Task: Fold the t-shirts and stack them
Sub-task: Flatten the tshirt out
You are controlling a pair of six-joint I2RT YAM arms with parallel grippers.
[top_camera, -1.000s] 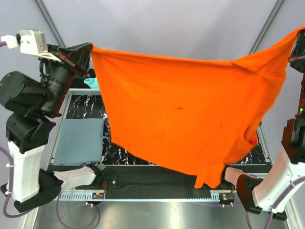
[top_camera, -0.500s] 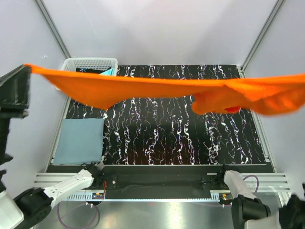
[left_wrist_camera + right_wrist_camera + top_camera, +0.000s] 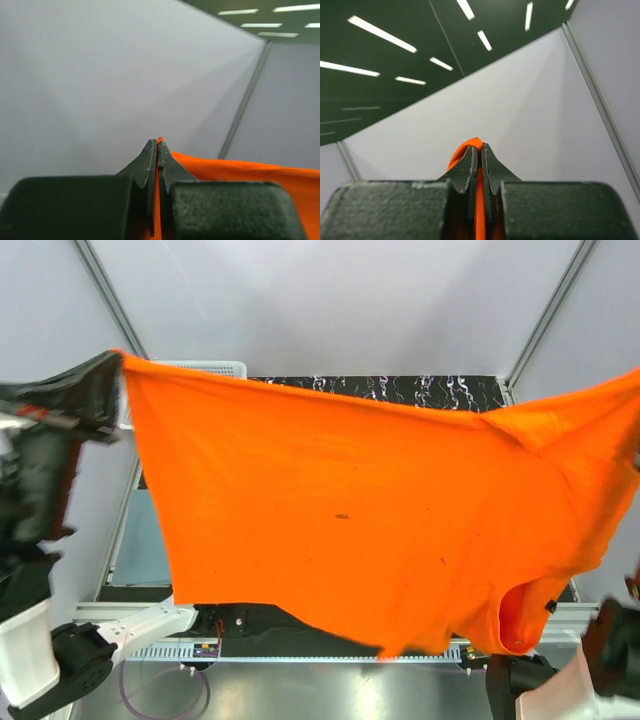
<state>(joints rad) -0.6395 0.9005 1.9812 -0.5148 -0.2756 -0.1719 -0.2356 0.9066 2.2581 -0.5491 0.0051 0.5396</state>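
Note:
A bright orange t-shirt [image 3: 360, 510] hangs spread in the air between my two grippers and covers most of the table in the top view. My left gripper [image 3: 112, 368] pinches its upper left corner. In the left wrist view the left gripper [image 3: 158, 145] is shut, with orange cloth [image 3: 245, 172] pressed between the jaws. The right gripper [image 3: 479, 148] is shut on the other corner, where orange cloth [image 3: 462, 150] bulges over the tips. In the top view that gripper is past the right edge. A sliver of a folded slate grey-blue t-shirt [image 3: 145, 535] shows on the table at the left.
The white lattice basket [image 3: 205, 367] stands at the back left corner, only its rim showing above the shirt. A strip of the black marbled table [image 3: 420, 388] shows at the back. Grey walls and slanted frame posts close in the cell.
Half a second ago the orange shirt was swung up flat and edge-on. Now it hangs down again as a wide sheet, further left than one second ago. Both grips hold.

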